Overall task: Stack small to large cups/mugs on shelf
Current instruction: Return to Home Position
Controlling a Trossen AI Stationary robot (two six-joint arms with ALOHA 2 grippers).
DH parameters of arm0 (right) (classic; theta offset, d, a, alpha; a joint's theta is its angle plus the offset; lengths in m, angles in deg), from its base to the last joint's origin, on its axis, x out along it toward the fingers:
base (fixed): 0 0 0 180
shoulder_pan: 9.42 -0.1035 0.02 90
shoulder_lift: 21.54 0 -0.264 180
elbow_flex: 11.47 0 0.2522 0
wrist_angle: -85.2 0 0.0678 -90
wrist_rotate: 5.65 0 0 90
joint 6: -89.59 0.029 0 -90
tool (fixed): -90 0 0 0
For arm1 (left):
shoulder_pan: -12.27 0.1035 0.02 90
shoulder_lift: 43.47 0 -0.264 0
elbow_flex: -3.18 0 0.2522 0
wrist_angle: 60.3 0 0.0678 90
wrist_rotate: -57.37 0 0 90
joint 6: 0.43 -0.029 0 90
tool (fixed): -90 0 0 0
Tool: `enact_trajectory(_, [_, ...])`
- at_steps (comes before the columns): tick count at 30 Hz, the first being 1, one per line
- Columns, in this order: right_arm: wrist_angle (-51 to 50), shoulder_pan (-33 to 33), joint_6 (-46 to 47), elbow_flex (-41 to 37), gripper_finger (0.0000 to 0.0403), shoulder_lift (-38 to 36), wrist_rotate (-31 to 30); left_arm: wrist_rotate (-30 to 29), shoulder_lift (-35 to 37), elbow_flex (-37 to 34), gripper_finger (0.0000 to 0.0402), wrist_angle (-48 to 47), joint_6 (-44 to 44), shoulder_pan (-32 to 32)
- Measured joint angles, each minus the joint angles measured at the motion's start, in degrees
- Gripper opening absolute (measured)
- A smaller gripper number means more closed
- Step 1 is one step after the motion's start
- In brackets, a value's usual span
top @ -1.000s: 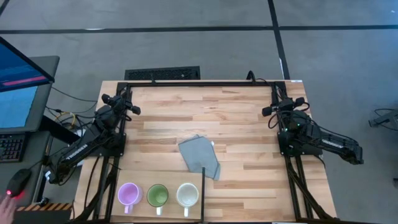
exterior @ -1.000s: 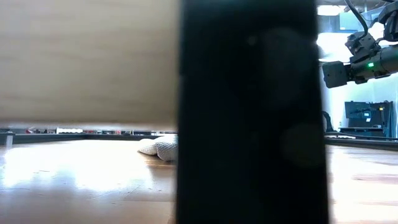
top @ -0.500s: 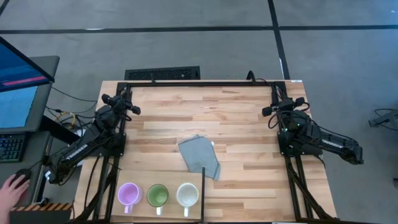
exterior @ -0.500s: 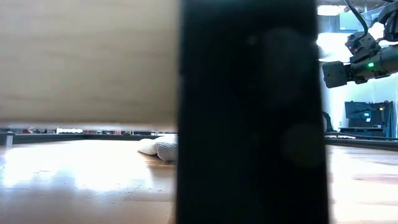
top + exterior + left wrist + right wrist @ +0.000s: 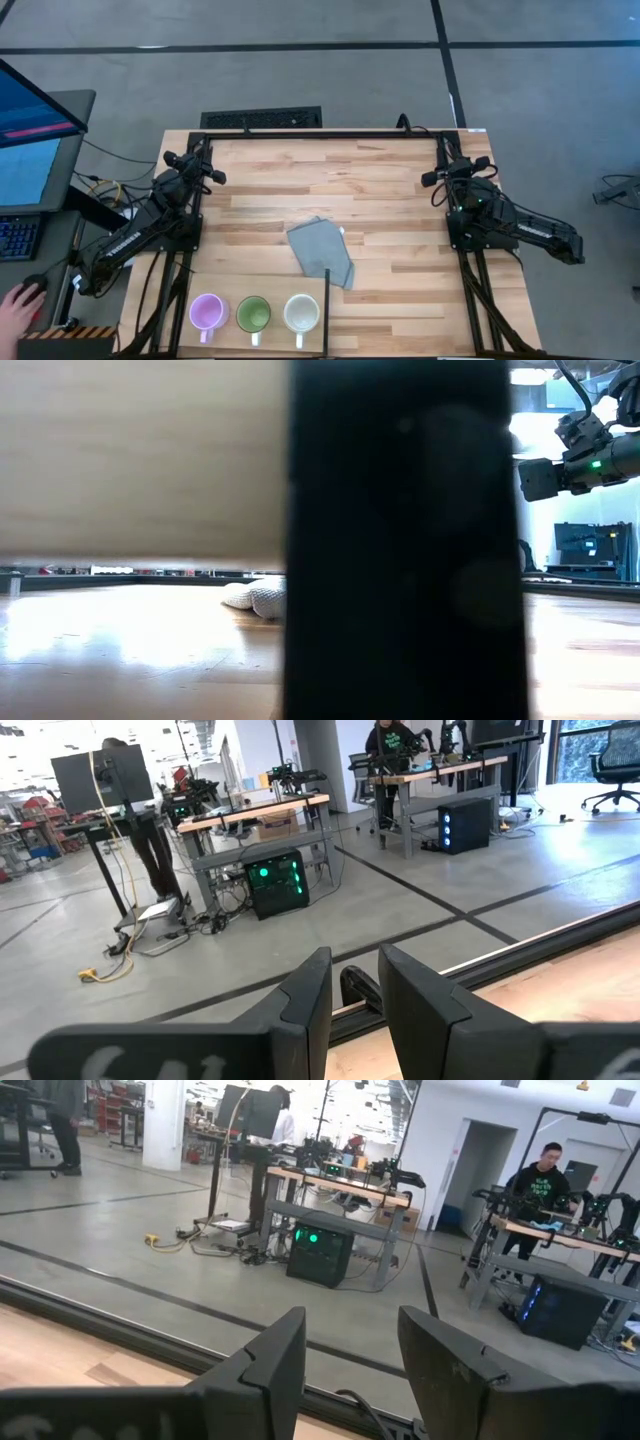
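Note:
Three mugs stand upright in a row on the shelf [image 5: 262,285], a pale board at the table's near left: light purple [image 5: 207,311], green [image 5: 253,314] and cream-white [image 5: 301,313]. Each rests on its base, mouth up. My left gripper [image 5: 210,170] is held above the table's far left part, and my right gripper [image 5: 437,176] above its far right part. Both are far from the mugs. In the wrist views my left gripper [image 5: 352,960] and my right gripper [image 5: 352,1320] are open, with nothing between the fingers.
A grey folded cloth [image 5: 322,252] lies mid-table, just beyond the shelf. A black frame post [image 5: 327,310] stands right of the cream mug. In the low view the shelf board [image 5: 140,460] and the post [image 5: 400,540] block most of the picture. A person's hand [image 5: 12,300] is off the table's left.

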Motion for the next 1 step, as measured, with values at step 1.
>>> enact_trajectory(1, [0.00, 0.00, 0.01, 0.01, 0.0182, 0.00, 0.02, 0.00, 0.00, 0.00, 0.0078, -0.02, 0.00, 0.00])
